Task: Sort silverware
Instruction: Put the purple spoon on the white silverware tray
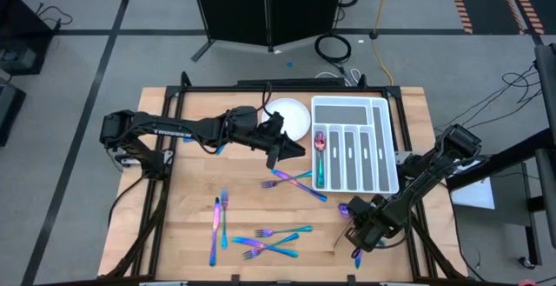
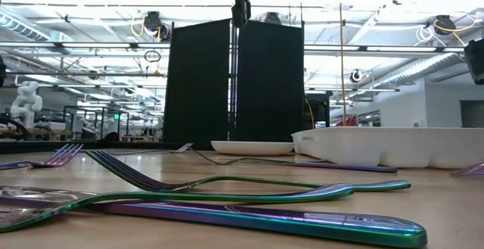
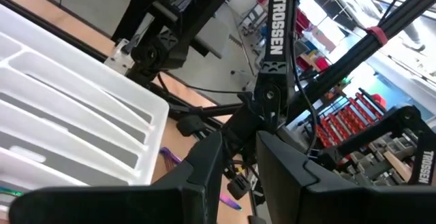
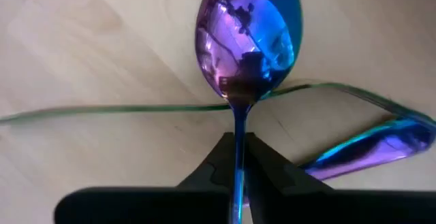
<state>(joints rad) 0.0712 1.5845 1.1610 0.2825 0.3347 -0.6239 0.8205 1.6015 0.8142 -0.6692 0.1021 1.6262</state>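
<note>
At table's near right: right hand [image 4: 240, 157] clamped on a spoon [image 4: 248, 37].
L hand [image 1: 276, 153] up over table mid, fingers a bit apart; more silverware [image 1: 265, 238] near, some in tray [image 1: 352, 143].

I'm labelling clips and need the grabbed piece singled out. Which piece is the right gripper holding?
Start at the white cutlery tray and drop to the table's front right corner. The right gripper is shut there on a spoon: purple-blue bowl, handle between the fingers, unlike the loose forks nearby.
</note>
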